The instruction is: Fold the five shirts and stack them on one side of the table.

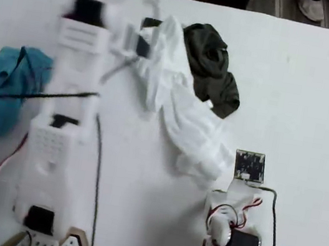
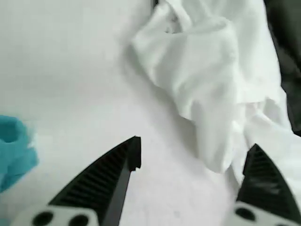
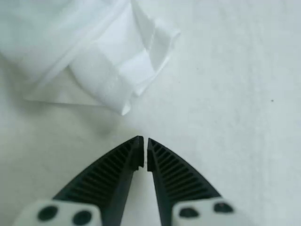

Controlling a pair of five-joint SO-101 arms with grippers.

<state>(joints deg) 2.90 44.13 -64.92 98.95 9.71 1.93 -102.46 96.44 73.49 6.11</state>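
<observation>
Here, left pincer (image 2: 195, 153) agape, white shirt (image 2: 211, 70) near

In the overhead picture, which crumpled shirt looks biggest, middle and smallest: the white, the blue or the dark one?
1. white shirt, sprawled across the middle.
2 and 3. blue shirt and dark shirt look about alike: the blue runs off the edge, and the white seems to cover part of the dark.
</observation>
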